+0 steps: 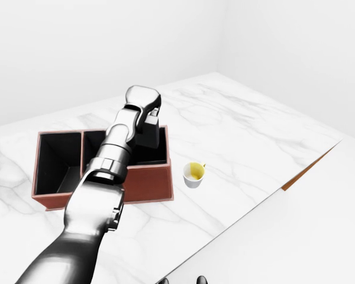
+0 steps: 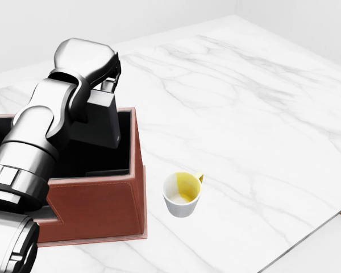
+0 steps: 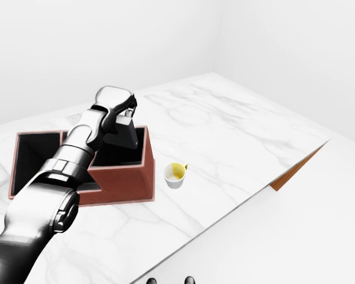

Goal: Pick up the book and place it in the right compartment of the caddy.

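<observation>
we count one brown leather caddy with black lining, split into several compartments. we see one dark flat book, one small white cup with a yellow inside, and one white marble table under them all. one silver robot arm reaches in from the left of the eye views, ending in one left hand.

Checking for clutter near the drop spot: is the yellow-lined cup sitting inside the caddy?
No, the cup stands on the marble table to the right of the caddy, outside its wall.
</observation>
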`<state>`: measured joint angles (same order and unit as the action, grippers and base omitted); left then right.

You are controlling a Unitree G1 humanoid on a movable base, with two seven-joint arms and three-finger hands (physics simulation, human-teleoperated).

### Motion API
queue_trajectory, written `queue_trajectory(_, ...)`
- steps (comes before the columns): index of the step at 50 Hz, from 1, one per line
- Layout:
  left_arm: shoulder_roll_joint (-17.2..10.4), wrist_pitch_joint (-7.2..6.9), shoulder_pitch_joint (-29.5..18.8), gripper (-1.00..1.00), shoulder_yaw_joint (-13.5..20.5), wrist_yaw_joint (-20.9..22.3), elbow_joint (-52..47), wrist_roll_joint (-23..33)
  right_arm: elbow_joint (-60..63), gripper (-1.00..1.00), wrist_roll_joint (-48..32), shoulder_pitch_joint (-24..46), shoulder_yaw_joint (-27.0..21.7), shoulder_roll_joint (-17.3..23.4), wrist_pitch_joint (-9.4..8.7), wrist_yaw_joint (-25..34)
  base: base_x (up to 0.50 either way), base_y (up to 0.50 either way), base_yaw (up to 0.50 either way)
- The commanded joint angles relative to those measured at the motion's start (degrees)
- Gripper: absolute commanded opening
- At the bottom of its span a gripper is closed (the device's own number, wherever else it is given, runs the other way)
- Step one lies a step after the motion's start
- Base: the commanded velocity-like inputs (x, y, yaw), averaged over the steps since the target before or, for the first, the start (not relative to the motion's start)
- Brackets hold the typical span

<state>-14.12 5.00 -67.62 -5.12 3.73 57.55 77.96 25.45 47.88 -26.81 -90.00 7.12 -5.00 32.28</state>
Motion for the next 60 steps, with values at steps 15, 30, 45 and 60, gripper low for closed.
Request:
queue_trajectory(15,0.62,0.00,-0.81,-1.00,-0.45,-4.60,4.70,1.20,-0.02,1.00,-0.14,0.07,0.00,-0.06,0.00,0.10,0.00,0.00,0.00)
queue_trajectory(30,1.51,0.00,-0.93,-1.00,-1.38,-7.42,8.57,2.70,0.07,1.00,0.06,0.00,0.00,-0.08,0.00,0.02,0.00,0.00,0.00)
queue_trajectory(45,1.63,0.00,-1.05,-0.20,-1.20,-8.79,10.38,2.56,0.15,1.00,0.23,-0.11,0.00,0.05,0.00,-0.09,0.00,0.00,0.00)
queue_trajectory(60,1.02,0.00,-1.13,1.00,-0.81,-8.60,9.35,1.38,0.13,1.00,0.05,-0.05,0.00,0.04,0.00,0.00,0.00,0.00,0.00)
